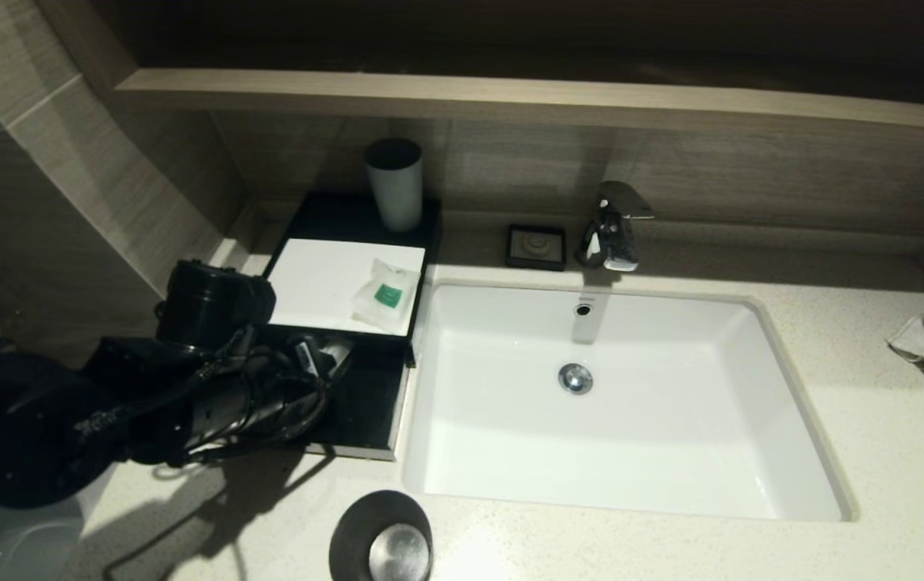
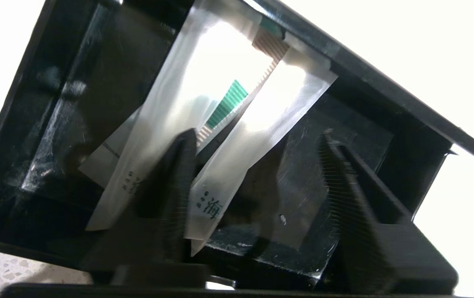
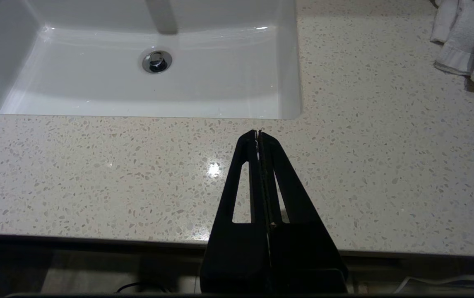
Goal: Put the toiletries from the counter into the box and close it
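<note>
The speckled surface (image 1: 873,420) carries the black box (image 1: 349,278), its drawer (image 2: 344,136) pulled out. Two long sachets (image 2: 187,103) lie inside; a small sachet (image 1: 385,294) rests on top. The left tool (image 2: 257,165) hangs released above the drawer; the right tool (image 3: 258,133) is clenched, parked.

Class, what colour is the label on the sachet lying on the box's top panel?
Green, on the sachet; clearest in the head view.

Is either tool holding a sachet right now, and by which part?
No. The left tool stands open over the long sachets lying in the drawer; the right tool is shut, empty.
</note>
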Robot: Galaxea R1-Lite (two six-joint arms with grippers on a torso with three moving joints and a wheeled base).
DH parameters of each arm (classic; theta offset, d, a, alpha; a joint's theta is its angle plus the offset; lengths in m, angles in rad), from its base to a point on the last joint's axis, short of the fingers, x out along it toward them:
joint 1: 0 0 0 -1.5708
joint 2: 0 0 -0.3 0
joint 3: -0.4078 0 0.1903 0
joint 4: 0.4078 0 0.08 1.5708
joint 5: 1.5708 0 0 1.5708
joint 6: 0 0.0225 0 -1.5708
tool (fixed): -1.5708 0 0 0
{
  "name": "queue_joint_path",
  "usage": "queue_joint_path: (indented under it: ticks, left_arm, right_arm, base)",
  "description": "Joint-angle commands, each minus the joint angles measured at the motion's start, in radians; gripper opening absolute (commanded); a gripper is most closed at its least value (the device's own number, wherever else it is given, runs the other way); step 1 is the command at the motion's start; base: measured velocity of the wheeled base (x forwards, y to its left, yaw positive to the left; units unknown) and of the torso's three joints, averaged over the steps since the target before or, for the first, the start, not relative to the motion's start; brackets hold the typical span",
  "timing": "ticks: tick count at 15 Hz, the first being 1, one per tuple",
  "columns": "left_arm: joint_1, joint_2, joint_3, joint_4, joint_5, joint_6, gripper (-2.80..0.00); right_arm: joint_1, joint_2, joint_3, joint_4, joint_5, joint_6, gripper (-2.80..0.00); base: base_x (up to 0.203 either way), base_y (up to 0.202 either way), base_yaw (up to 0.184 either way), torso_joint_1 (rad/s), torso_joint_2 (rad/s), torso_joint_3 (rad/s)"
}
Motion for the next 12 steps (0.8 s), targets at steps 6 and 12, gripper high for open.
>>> queue_joint_path:
  ticks: [6, 12]
  left_arm:
    - [0.000, -0.067, -0.028, 0.007, 0.003, -0.004, 0.00]
    - [0.002, -0.139, -0.029, 0.082, 0.010, 0.034, 0.00]
  right_arm:
    - [0.000, 0.002, 0.000, 0.000, 0.000, 0.000, -2.80]
    - [0.000, 0.002, 0.000, 0.000, 0.000, 0.000, -2.80]
  base:
    - [0.000, 0.000, 0.000, 0.000, 0.00, 0.000]
    - [0.000, 0.000, 0.000, 0.000, 0.00, 0.000]
